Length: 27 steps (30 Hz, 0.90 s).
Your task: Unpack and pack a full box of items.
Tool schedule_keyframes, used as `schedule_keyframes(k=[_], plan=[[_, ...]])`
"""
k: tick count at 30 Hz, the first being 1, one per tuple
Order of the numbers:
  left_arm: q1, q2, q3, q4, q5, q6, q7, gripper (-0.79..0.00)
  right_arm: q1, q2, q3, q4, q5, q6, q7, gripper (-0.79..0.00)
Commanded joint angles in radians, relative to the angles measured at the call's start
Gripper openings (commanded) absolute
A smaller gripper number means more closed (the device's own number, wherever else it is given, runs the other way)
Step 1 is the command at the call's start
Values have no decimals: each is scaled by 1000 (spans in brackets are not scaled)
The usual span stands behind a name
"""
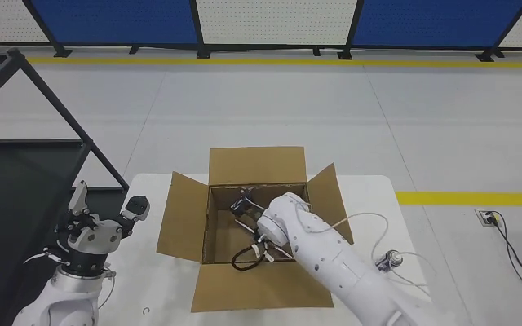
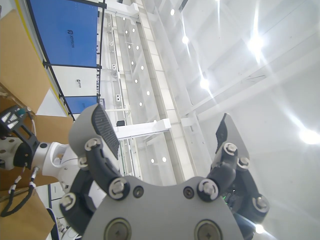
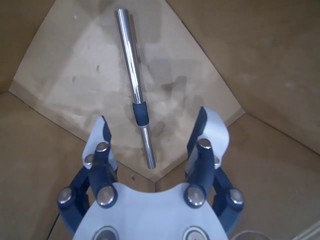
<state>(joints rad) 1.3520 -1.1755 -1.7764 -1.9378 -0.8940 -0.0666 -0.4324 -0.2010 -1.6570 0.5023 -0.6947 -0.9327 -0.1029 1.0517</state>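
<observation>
Right claw (image 3: 153,117), spread wide, hangs inside the cardboard box (image 1: 257,165) over a steel tube (image 3: 130,58); left claw (image 2: 162,113), also wide, points upward left of it.

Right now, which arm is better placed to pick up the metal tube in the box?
Right. The right gripper hangs inside the cardboard box, fingers open over the metal tube. The left gripper is outside it, pointing at the ceiling.
</observation>
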Motion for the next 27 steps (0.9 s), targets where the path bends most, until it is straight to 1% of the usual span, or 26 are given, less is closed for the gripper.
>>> schedule_keyframes(k=[1, 14, 27], plan=[[0, 0, 0, 0, 0, 0, 0, 0, 7, -18, -7, 40, 9, -6, -5, -413], [0, 0, 0, 0, 0, 0, 0, 0, 42, -111, -37, 231, 35, -42, -37, -413], [0, 0, 0, 0, 0, 0, 0, 0, 70, -179, -38, 384, 43, -70, -90, -440]])
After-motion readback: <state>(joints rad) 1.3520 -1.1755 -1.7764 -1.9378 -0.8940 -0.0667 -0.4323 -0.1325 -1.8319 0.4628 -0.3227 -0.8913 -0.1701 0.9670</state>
